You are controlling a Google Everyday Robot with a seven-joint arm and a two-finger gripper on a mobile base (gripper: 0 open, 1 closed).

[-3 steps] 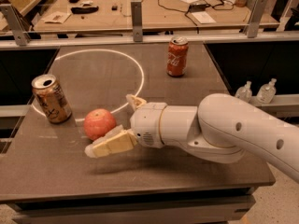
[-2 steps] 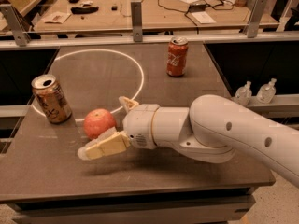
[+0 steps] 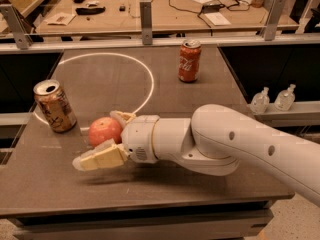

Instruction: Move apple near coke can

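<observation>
The reddish-orange apple (image 3: 104,130) lies on the dark table (image 3: 200,99) at the front left. My gripper (image 3: 96,140) is open around it. One cream finger (image 3: 100,157) lies along the apple's near side and the other finger (image 3: 123,117) sits at its far right side. The apple rests on the table. The red coke can (image 3: 190,60) stands upright at the back centre-right, well away from the apple. My white arm (image 3: 225,141) reaches in from the right.
A tan-gold can (image 3: 54,106) with dark markings stands left of the apple, near the table's left edge. A white circle line (image 3: 148,76) is marked on the tabletop. A rail with posts (image 3: 146,15) runs behind the table. Two small bottles (image 3: 272,99) sit low at the right.
My gripper has slid left, so its fingers now reach past both sides of the apple. The apple and both cans have not moved.
</observation>
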